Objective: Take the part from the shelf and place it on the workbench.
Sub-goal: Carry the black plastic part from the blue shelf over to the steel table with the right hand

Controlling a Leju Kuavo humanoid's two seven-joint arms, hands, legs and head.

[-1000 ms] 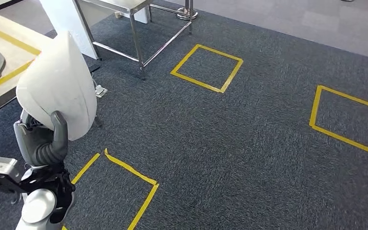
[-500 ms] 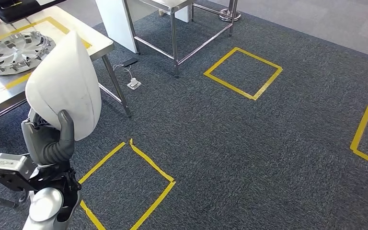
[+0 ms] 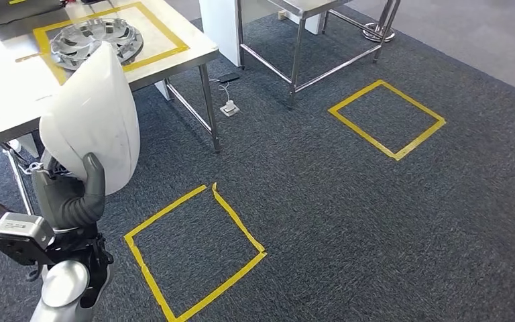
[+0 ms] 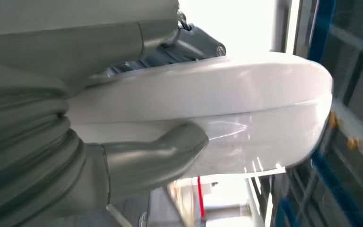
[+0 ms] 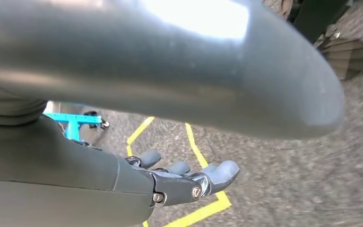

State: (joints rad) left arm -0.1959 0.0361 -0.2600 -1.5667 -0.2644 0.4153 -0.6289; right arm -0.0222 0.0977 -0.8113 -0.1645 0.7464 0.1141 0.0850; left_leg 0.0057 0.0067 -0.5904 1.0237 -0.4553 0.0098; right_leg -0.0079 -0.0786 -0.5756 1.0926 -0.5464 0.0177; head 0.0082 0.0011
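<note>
Fingers and a thick grey thumb of the left hand [image 3: 67,194] are wrapped round the lower edge of the white part [image 3: 92,117], a smooth domed shell, and carry it upright with its long axis standing nearly vertical in front of the robot's left side. In the left wrist view the thumb [image 4: 156,156] presses on the shell's [image 4: 208,104] glossy face. The right hand [image 5: 189,179] hangs over the dark carpet with its fingers spread and nothing in them. Beyond the part, ahead and to the left, stands the worktop [image 3: 174,57], near but not yet under the shell; a silver wheel cover [image 3: 97,40] lies inside a yellow tape frame on it. I judge the left arm the nearer one, and the part must travel forward and left to reach it.
</note>
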